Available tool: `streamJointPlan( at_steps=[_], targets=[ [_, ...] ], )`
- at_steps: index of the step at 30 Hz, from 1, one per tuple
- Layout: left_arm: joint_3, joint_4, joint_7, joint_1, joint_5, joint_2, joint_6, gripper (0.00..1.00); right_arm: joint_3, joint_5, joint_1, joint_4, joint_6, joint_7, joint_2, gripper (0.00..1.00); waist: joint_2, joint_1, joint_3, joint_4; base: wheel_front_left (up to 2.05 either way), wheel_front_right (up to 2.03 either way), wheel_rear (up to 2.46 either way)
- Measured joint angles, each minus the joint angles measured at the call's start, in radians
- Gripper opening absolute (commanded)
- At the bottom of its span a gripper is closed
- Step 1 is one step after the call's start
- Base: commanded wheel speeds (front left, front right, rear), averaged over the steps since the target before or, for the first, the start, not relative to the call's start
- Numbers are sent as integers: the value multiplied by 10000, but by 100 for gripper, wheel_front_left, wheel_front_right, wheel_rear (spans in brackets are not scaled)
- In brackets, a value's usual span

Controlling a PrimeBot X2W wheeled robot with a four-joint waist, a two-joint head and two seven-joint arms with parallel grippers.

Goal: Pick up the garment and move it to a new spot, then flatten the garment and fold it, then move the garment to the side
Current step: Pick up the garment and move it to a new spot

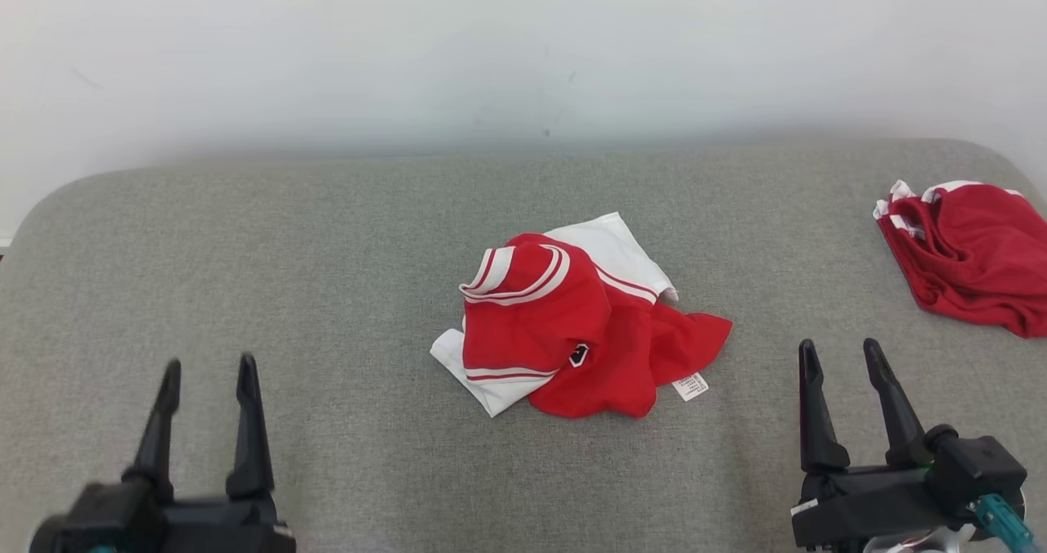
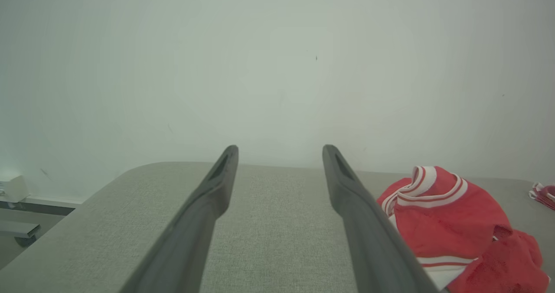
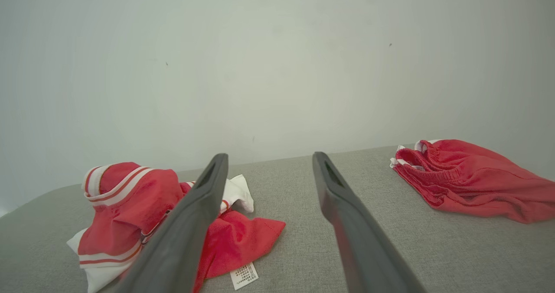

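Red-and-white garment (image 1: 564, 324) is seen crumpled at the middle of the grey padded surface (image 1: 311, 275) | left gripper (image 1: 209, 362) is held well apart from it, jaws spread, empty | right gripper (image 1: 840, 344) is held nearer, jaws spread, empty | second red garment (image 1: 969, 250) is laid at far right

Grey fabric surface (image 1: 245, 250), crumpled red-and-white garment (image 1: 564, 324) at centre, red shorts (image 1: 973, 258) far right
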Motion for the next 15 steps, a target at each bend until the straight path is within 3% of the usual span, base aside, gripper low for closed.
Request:
streamJointPlan(
  at_steps=[15],
  targets=[
    [1081,146,0,1356,851,-1126,-970,100,265,196,465,238,0,0,4,100,0,1,-416,150,0,0,0]
  ],
)
